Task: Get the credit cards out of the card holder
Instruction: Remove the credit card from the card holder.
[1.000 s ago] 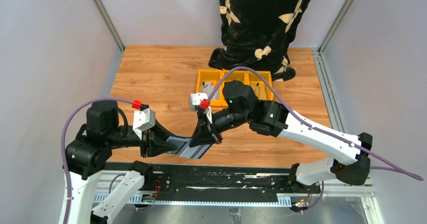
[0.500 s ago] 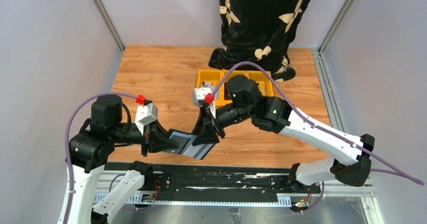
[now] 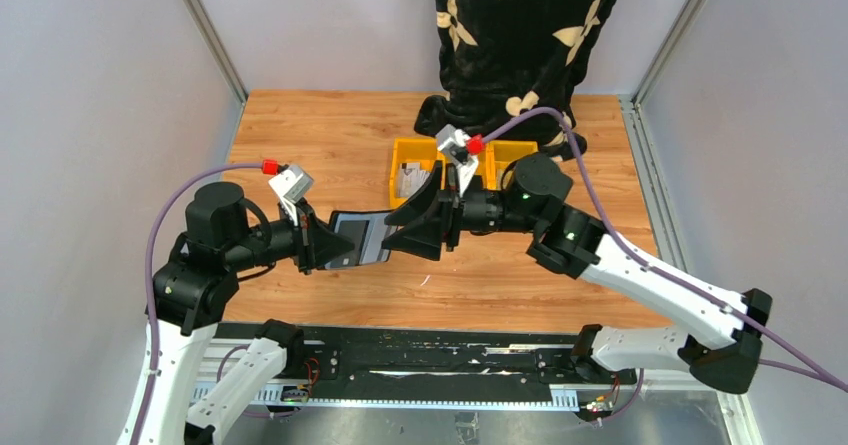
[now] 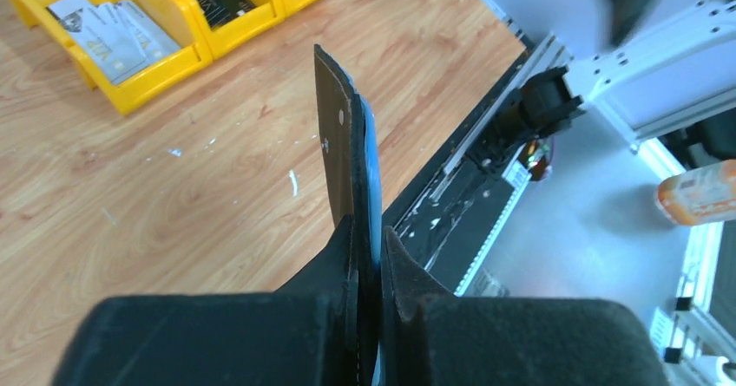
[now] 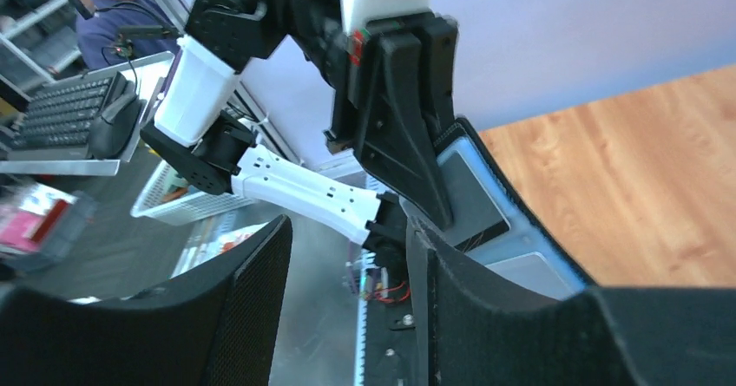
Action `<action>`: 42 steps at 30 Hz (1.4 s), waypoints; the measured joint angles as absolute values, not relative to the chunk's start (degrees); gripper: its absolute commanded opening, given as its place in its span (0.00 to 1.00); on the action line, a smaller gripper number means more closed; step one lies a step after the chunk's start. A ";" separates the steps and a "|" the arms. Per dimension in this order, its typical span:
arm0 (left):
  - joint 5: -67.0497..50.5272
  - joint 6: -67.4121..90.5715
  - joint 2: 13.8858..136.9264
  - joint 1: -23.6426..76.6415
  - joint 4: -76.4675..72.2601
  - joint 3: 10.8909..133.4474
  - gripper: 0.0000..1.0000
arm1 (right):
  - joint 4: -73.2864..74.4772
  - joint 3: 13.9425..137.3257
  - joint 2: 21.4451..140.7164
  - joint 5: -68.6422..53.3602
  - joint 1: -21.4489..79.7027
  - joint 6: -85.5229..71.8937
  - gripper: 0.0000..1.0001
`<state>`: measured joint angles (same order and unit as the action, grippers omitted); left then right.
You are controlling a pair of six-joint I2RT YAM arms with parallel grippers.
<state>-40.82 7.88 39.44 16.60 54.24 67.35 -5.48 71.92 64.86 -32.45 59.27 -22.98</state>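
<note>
While midair, card holder [image 3: 360, 240] open

The small black folding card holder [image 4: 337, 143] looks like matt leather, its blue inner sleeves [image 4: 368, 178] smooth, glossy plastic. The light wooden table top [image 4: 174, 221] shows satin grain with white scuffs, and the yellow plastic bins [image 4: 147, 87] are smooth and shiny.

White links [image 3: 650, 275], black joints [image 3: 215, 220], purple cables [image 3: 152, 285], red plugs [image 3: 269, 166].
</note>
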 measured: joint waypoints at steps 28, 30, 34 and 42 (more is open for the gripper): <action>-58.35 26.87 37.21 15.84 34.57 62.11 0.00 | -14.24 62.19 68.20 -39.22 59.22 -38.33 0.49; -59.86 27.64 37.15 15.84 34.02 62.11 0.00 | -13.19 62.22 68.07 -38.68 58.89 -37.69 0.49; -61.12 28.32 37.01 15.84 33.30 62.11 0.00 | -12.21 62.22 68.12 -38.37 58.72 -37.50 0.49; -61.01 27.40 36.75 15.84 33.45 62.13 0.00 | -16.05 62.50 69.76 -39.99 58.57 -40.53 0.38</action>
